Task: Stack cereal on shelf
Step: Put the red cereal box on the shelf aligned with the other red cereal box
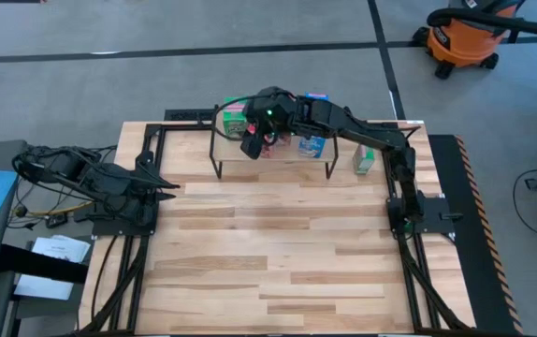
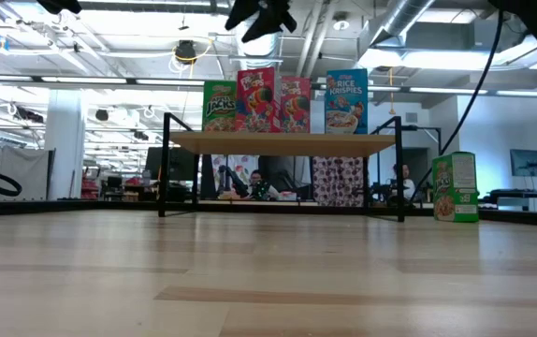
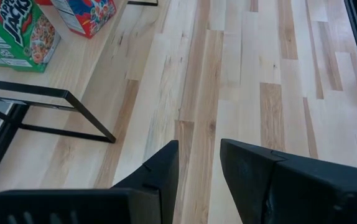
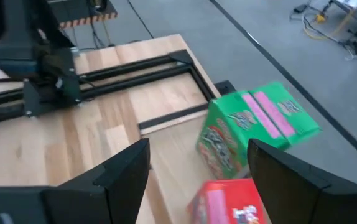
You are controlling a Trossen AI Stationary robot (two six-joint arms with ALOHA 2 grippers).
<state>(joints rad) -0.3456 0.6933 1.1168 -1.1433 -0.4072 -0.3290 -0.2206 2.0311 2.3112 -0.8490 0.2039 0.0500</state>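
The shelf [image 2: 287,142] stands at the table's far middle. On its top stand, upright in a row, a green cereal box [image 2: 220,106], two red ones [image 2: 256,98] [image 2: 294,103] and a blue one [image 2: 346,101]. Another green box [image 2: 455,187] stands upright on the table, right of the shelf. My right gripper [image 1: 250,145] hovers open above the shelf's left part. In its wrist view [image 4: 197,149] the green box [image 4: 253,134] and a red box [image 4: 228,202] lie beyond its fingers, untouched. My left gripper [image 1: 170,187] waits slightly open at the table's left edge, over bare wood [image 3: 197,149].
The near half of the tabletop [image 1: 278,262] is bare wood. Black frame rails run along both sides [image 1: 418,271]. Cables [image 1: 53,178] lie left of the table. An orange shop vacuum [image 1: 465,37] stands on the floor at the far right. People sit in the room behind [image 2: 259,183].
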